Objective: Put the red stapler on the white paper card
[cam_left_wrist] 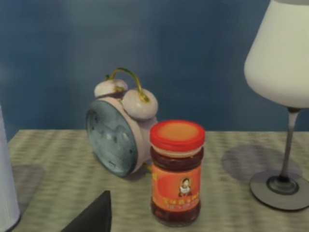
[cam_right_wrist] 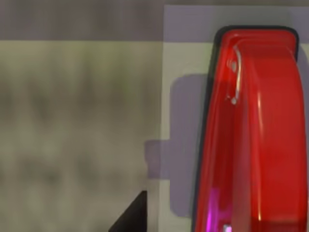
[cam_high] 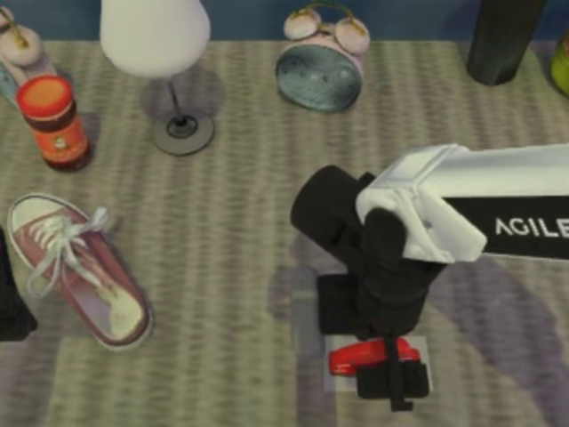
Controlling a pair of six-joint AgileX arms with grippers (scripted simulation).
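Observation:
The red stapler (cam_high: pixel 369 356) lies flat on the white paper card (cam_high: pixel 335 382) near the table's front edge, right of the middle. My right gripper (cam_high: pixel 392 374) hangs straight over it, a black finger crossing the stapler's top. In the right wrist view the stapler (cam_right_wrist: pixel 253 135) fills one side, resting on the card (cam_right_wrist: pixel 186 63). One dark fingertip (cam_right_wrist: pixel 133 217) shows beside it, with a strip of card between them, so the jaws stand open. My left gripper (cam_high: pixel 9 307) stays parked at the table's left edge, open and holding nothing.
A red-lidded jar (cam_high: pixel 53 120), a white lamp (cam_high: pixel 156 36) and an alarm clock (cam_high: pixel 322 62) stand along the back. A pink sneaker (cam_high: pixel 80 267) lies at the left. A dark cylinder (cam_high: pixel 502 36) stands at the back right.

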